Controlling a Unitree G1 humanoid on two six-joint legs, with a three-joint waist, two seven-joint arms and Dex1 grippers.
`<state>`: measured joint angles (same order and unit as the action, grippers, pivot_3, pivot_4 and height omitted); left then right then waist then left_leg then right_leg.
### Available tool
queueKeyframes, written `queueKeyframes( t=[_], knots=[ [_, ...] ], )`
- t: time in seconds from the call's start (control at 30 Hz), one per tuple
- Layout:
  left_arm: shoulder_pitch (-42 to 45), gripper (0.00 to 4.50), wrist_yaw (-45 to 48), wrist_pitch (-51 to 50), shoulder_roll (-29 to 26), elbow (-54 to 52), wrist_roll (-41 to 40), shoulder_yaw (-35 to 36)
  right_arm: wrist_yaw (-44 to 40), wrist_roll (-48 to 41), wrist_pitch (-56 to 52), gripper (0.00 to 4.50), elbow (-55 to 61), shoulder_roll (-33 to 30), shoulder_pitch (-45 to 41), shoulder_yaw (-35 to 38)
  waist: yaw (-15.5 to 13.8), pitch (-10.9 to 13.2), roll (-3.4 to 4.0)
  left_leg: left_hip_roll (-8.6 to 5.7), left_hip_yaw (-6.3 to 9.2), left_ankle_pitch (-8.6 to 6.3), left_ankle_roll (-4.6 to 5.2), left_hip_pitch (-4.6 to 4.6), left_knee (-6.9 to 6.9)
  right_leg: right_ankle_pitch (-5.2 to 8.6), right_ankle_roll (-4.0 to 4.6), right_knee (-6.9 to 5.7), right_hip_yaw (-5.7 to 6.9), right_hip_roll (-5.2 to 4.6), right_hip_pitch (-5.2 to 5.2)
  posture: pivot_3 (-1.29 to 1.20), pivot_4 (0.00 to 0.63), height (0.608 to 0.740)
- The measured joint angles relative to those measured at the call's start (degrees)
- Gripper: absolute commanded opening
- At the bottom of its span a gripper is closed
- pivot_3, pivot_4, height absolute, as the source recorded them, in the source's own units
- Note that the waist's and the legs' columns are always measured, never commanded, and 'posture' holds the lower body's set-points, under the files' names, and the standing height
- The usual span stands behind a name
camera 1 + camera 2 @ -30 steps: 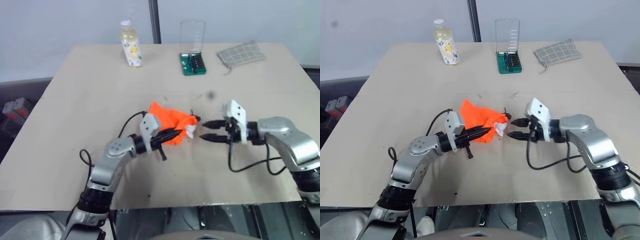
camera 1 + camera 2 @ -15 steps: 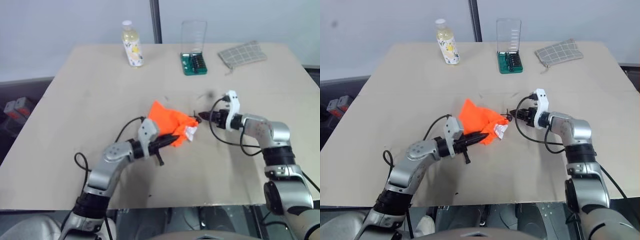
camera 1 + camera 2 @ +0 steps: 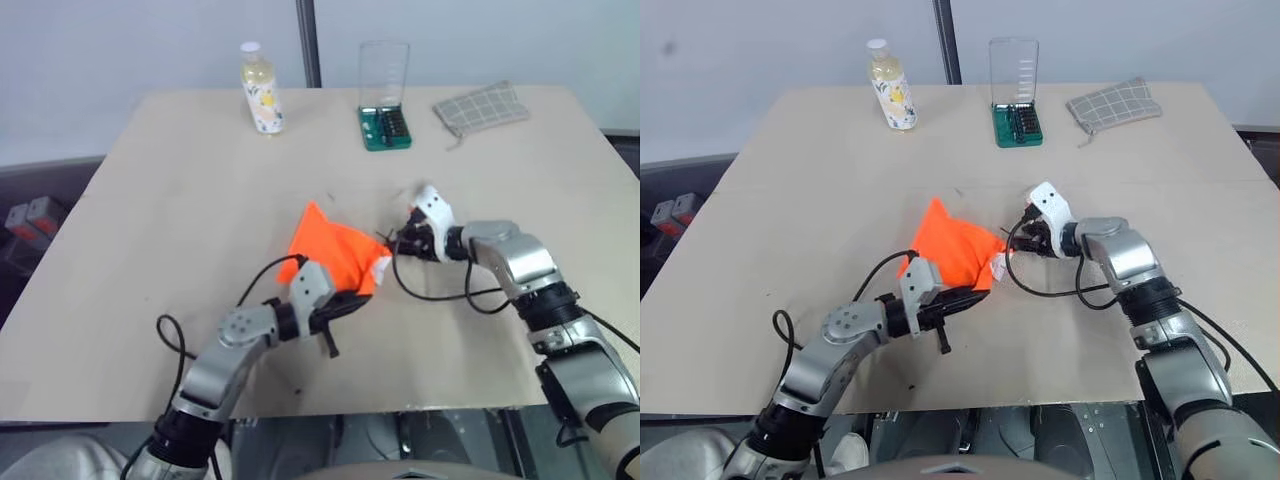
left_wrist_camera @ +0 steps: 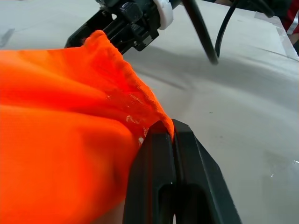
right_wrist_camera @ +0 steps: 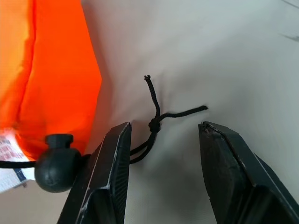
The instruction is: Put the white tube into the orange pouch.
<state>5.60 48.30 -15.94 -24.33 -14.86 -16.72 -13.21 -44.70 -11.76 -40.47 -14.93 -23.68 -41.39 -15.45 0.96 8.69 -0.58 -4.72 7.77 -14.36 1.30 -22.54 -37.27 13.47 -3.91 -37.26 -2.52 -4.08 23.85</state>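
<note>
Jaws of left gripper (image 4: 174,140) pinch orange pouch (image 3: 330,250) hem; right gripper (image 5: 163,154) jaws spread, knotted drawstring (image 5: 156,119) between; bottle (image 3: 261,88) well beyond.

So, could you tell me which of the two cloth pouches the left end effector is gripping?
The orange pouch mid-table; the left end effector is shut on its hem. The grey checked pouch lies untouched at the far right edge.

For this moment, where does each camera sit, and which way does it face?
Left and right eye views: on the head, looking down over the table; both arms show.
Left wrist view: along the left gripper, shut on the orange pouch.
Right wrist view: along the open right gripper, toward the drawstring.
Shared: every view shows the pouch.
</note>
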Motion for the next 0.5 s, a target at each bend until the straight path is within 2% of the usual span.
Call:
queueKeyframes(
  t=[0.13,0.17,0.23,0.3,0.33,0.5],
  knots=[
    [0.37,0.00,-0.56,0.00,0.23,0.00,0.47,-0.57,0.24,2.20,1.31,2.30,0.34,0.67,0.73,-0.54,0.01,-0.01,0.00,0.01,0.00,-0.04,0.07,0.11,0.01,0.00,0.00,-0.07,-0.01,0.02,-0.06,0.00,0.150,0.740],
    [0.60,0.00,-0.64,0.01,0.28,0.00,0.72,-0.61,0.39,2.84,2.13,1.77,0.35,0.89,1.29,-0.58,0.01,-0.02,-0.01,0.01,0.00,-0.04,0.07,0.14,0.01,0.00,0.00,-0.08,-0.01,0.02,-0.08,0.00,0.150,0.740],
    [0.96,0.00,-0.68,0.01,0.37,0.00,0.82,-0.63,1.09,4.59,4.06,1.22,0.35,0.92,1.88,-0.98,0.00,-0.05,-0.01,0.01,-0.03,-0.05,0.09,0.20,0.00,0.00,0.00,-0.11,-0.03,0.02,-0.11,0.00,0.150,0.740],
    [1.10,0.00,-0.74,0.02,0.56,0.02,0.86,-0.63,1.46,5.91,5.78,0.26,0.32,0.93,2.33,-1.44,-0.01,-0.06,-0.01,0.01,-0.04,-0.06,0.09,0.36,0.03,0.01,0.01,-0.10,-0.05,0.03,-0.21,0.00,0.150,0.740],
    [1.11,0.00,-0.81,0.02,0.79,0.02,0.90,-0.63,1.62,6.47,6.69,0.04,0.25,1.13,2.59,-1.65,-0.01,-0.06,-0.01,0.01,-0.07,-0.09,0.15,0.48,0.08,0.01,0.01,-0.10,-0.07,0.03,-0.31,0.00,0.150,0.740],
    [1.10,0.00,-1.12,0.03,1.19,0.02,0.98,-0.65,3.64,7.70,9.67,0.04,-1.87,2.42,2.93,-1.20,0.01,-0.08,-0.05,0.02,-0.08,-0.11,0.19,0.80,0.06,0.01,0.00,-0.15,-0.10,0.06,-0.59,0.00,0.150,0.740]
  ],
)
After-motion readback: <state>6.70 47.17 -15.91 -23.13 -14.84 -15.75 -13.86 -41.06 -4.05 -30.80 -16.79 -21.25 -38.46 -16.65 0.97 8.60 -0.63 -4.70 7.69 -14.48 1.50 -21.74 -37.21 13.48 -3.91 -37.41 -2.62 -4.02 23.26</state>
